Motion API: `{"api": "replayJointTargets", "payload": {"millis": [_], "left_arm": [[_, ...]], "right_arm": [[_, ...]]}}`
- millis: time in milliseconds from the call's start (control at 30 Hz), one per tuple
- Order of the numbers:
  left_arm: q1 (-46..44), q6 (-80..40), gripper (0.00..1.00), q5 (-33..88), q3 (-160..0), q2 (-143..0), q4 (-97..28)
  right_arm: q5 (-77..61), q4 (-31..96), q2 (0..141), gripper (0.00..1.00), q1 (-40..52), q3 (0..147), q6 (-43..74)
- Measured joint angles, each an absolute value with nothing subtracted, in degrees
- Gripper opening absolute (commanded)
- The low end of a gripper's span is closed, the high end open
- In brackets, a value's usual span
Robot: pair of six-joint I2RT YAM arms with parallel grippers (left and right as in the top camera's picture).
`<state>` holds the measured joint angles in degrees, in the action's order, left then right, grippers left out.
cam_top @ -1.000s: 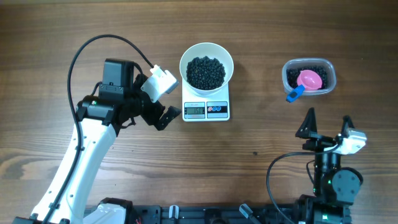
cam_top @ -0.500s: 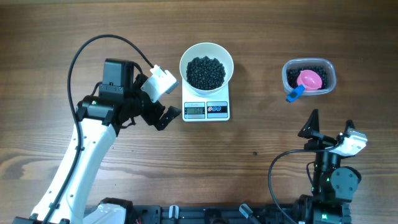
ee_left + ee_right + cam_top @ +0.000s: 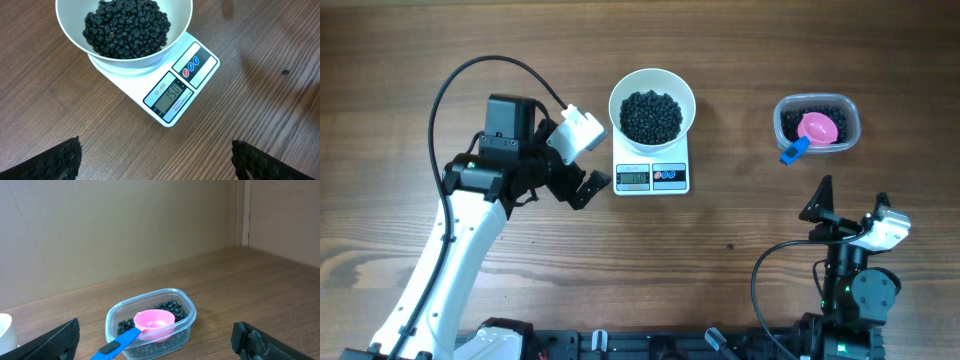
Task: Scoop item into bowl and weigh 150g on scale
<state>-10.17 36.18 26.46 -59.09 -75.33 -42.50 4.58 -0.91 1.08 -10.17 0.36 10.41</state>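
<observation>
The white bowl (image 3: 617,100) stands on the white scale (image 3: 651,187) at the table's middle back, heaped with black beans (image 3: 652,116). In the left wrist view the bowl (image 3: 70,30) and its beans (image 3: 126,26) fill the top, and the scale's (image 3: 131,80) display appears to read 150. My left gripper (image 3: 575,160) hovers open just left of the scale, and nothing lies between its fingers (image 3: 157,160). My right gripper (image 3: 847,205) stands open near the front right, empty and tilted up, facing the tub (image 3: 157,340).
A clear plastic tub (image 3: 853,125) at the back right holds more black beans and a pink scoop (image 3: 817,127) with a blue handle (image 3: 793,150) sticking out over its left edge. The right wrist view shows the tub (image 3: 182,330) and the scoop (image 3: 155,322), with cardboard walls behind.
My right gripper has sunk slightly and then held still. The left arm, bowl, scale and tub have not moved.
</observation>
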Motion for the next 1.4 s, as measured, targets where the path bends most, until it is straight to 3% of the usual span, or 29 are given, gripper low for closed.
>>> {"api": "replayJointTargets", "payload": {"millis": [767,1100,1400], "left_arm": [[-10.24,36.16,1.00,26.20,-59.07,-70.89,-44.58],[-6.17,27.11,1.00,25.17,-44.25,-51.00,-28.10],[-2.17,14.39,1.00,21.41,-33.80,-29.34,-24.91]], "right_arm": [[4.58,-0.89,1.08,1.00,-10.17,0.36,10.41],[4.60,-0.89,1.04,1.00,-10.17,0.36,10.41],[4.60,-0.89,0.99,1.00,-10.17,0.36,10.41]]}}
